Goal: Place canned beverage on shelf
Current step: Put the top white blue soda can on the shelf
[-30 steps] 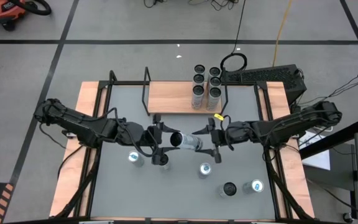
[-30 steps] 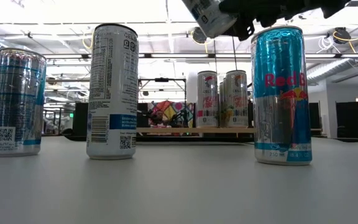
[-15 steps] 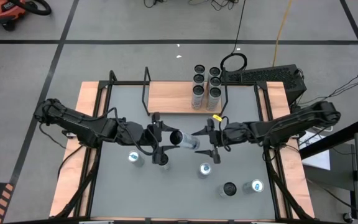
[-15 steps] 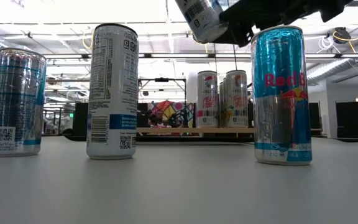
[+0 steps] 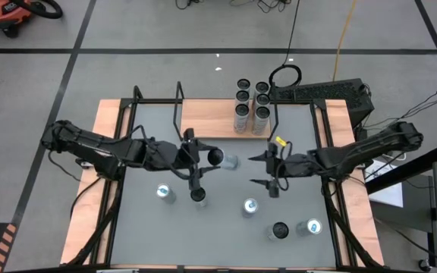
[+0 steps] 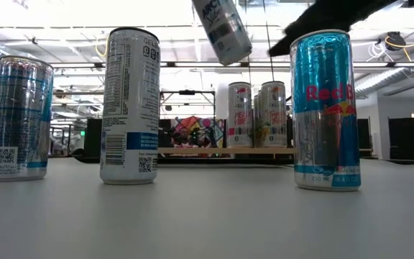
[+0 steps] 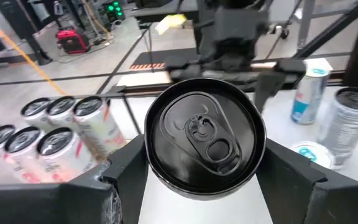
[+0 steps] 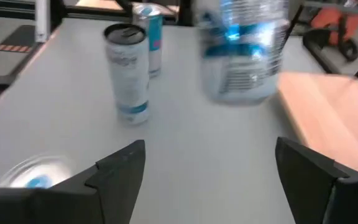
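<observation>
Change: right claw (image 5: 272, 174) has let go, now open and backed off | left claw (image 5: 200, 159) alone grips raised can (image 5: 220, 158) | shelf (image 5: 207, 119) beyond, placing remains.

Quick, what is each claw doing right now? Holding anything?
Left gripper: closed on the can, held up above the table.
Right gripper: open, holding nothing, near the held can.
</observation>
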Tool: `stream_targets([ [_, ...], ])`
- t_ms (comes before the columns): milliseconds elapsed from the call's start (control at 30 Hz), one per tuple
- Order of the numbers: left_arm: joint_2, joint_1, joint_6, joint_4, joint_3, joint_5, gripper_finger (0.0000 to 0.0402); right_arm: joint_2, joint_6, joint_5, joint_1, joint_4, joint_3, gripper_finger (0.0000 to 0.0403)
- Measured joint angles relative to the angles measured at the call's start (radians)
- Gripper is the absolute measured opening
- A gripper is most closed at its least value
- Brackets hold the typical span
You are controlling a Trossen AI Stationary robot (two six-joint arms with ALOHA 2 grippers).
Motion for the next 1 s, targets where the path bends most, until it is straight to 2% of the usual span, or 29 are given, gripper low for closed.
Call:
stream_targets([
  [133,0.000,0.059,0.005,-0.001,0.000,0.004,0.0244,-0.077,0.051,0.003,0.051,-0.115,0.000,0.0295],
  [233,0.000,0.116,0.018,-0.001,0.000,0.048,0.0244,-0.105,0.070,0.003,0.087,-0.167,0.000,0.0295],
  [500,-0.002,0.267,0.034,-0.234,0.126,0.180,0.0244,-0.112,0.092,0.002,0.153,-0.207,0.000,0.0295],
  [700,-0.002,0.427,0.103,-0.258,0.194,0.291,0.0244,-0.112,0.086,0.002,0.181,-0.209,0.000,0.0295],
  [1000,0.050,0.660,0.155,-0.239,0.230,0.458,0.0244,-0.111,-0.011,0.004,0.187,-0.221,0.000,0.0295],
])
